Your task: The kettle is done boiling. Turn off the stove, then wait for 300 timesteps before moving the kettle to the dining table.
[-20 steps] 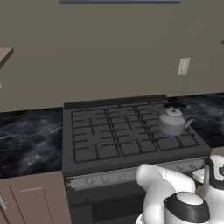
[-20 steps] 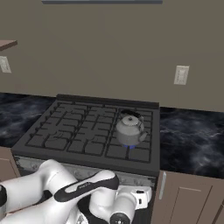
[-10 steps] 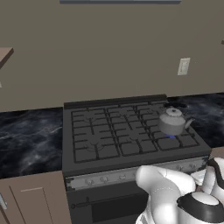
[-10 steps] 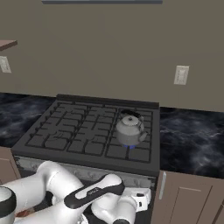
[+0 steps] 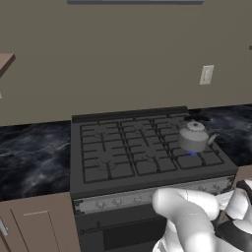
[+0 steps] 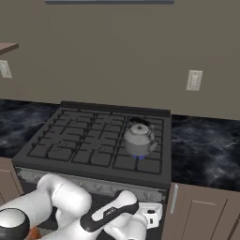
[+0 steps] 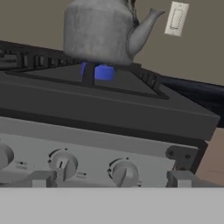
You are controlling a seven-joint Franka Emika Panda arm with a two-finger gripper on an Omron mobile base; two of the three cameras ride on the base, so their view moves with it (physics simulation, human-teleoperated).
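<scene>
Hand view brings me close to the stove's silver knob strip, where two knobs sit just past my fingertips, and a blue flame burns under the kettle. The base views instead show the whole black range between marbled counters. My hand is spread wide and holds nothing, low before the knobs; the kettle stands above and beyond it, on the right front burner. It is squat, silver-grey, spout pointing right.
</scene>
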